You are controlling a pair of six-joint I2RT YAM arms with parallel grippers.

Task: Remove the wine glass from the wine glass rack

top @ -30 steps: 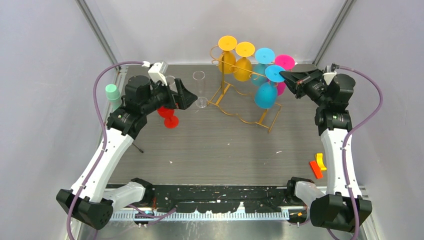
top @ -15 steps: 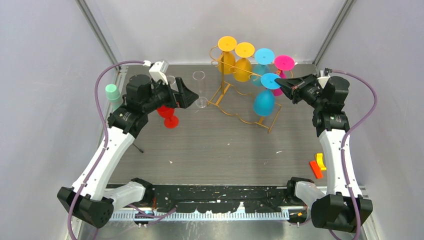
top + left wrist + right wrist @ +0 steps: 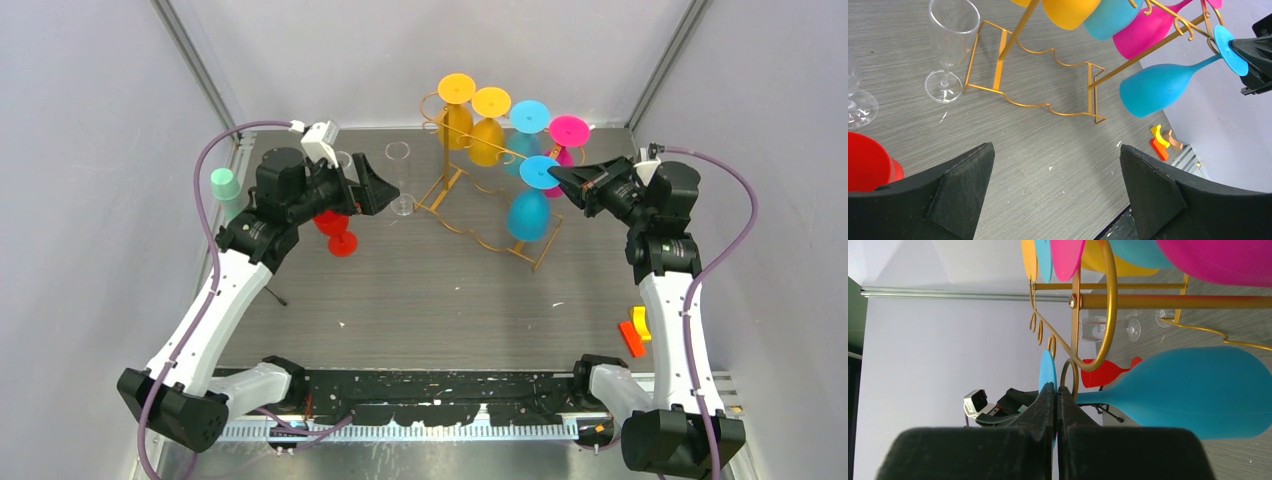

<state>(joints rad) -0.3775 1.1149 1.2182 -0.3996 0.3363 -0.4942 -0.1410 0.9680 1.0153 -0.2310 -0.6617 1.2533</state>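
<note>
The gold wire wine glass rack point(image 3: 443, 187) stands at the back of the table. A blue wine glass point(image 3: 527, 215) hangs bowl down at its near right end. Its stem sits in the rail's end loop point(image 3: 1070, 375). My right gripper point(image 3: 555, 176) is shut on the glass's round foot point(image 3: 1047, 371), which shows edge-on between the fingers. My left gripper point(image 3: 1055, 150) is open and holds nothing. It hovers left of the rack, over bare table, near a red glass point(image 3: 335, 230).
Two yellow glasses point(image 3: 470, 135), another blue one point(image 3: 528, 118) and a magenta one point(image 3: 568, 130) hang on the rack. Two clear glasses point(image 3: 401, 180) stand left of it. A green cup point(image 3: 224, 183) sits at far left, coloured blocks point(image 3: 634, 333) at near right.
My right gripper has drawn the blue glass's foot toward the table's front, along the rail's end, and the bowl has swung with it. The left arm has barely moved.
</note>
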